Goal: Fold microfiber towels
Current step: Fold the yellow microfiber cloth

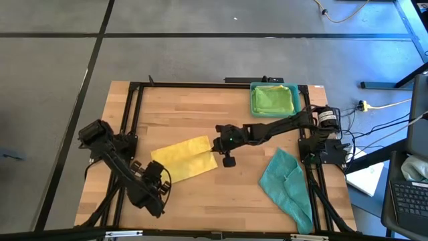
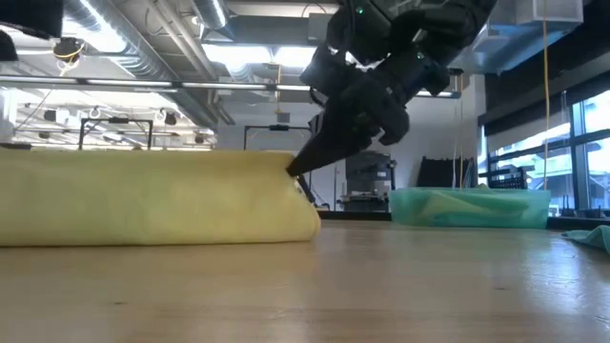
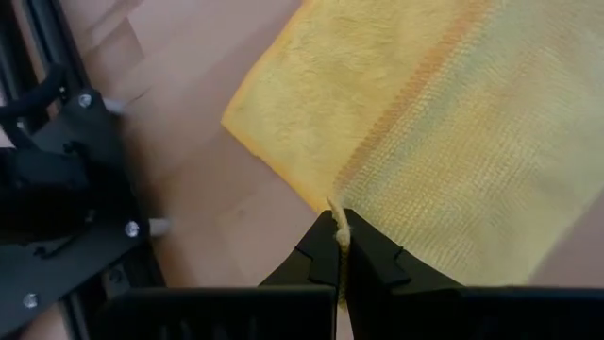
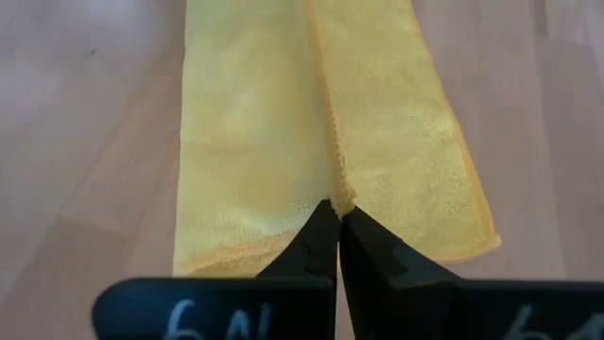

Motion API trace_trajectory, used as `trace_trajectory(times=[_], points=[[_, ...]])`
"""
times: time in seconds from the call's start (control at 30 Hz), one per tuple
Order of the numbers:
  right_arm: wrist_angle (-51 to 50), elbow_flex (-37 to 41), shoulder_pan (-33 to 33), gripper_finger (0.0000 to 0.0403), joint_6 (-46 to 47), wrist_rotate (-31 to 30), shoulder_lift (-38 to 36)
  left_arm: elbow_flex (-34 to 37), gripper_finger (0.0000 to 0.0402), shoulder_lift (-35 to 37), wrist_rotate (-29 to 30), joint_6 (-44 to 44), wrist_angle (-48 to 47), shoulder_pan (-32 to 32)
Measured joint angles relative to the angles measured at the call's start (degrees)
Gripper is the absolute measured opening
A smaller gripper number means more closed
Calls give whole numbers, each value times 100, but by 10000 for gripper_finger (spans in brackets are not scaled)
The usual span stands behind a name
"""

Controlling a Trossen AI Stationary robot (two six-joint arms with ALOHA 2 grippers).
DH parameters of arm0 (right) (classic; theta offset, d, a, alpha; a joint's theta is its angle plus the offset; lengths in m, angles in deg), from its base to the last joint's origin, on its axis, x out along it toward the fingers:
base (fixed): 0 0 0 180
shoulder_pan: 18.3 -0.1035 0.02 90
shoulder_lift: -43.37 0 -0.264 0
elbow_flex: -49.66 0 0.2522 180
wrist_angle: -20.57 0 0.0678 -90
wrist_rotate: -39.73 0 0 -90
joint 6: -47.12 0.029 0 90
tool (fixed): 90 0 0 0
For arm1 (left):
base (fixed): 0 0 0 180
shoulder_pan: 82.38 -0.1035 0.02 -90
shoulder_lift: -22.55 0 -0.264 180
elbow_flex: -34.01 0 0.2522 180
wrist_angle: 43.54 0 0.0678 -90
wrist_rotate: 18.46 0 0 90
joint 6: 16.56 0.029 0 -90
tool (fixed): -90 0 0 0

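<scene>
Both arms matte black, chunky segmented links. Right arm (image 1: 277, 127): green LED on the wrist housing, silver-capped motor at the base, black cables trailing off. Left arm (image 1: 124, 167): silver screw heads on its bracket. Right tool (image 4: 337, 219): tapered black fingers; white handwritten digits on the bar beneath them.

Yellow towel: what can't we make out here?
- Low view: yellow towel cut off at the picture's left edge; its far side is hidden by its own bulk.
- Wrist views: pinched edge hidden between left hand and right hand fingers.
- High view: layer count too small to tell.
</scene>
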Motion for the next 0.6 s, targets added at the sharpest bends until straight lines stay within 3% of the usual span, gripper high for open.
trace_trajectory(times=[0.27, 0.6], points=[[297, 4, 196, 9, -7, -467, 64, 182, 0, 2, 60, 483, -79, -276], [594, 7, 632, 9, 11, -191, 133, 191, 0, 0, 181, 634, -139, -618]])
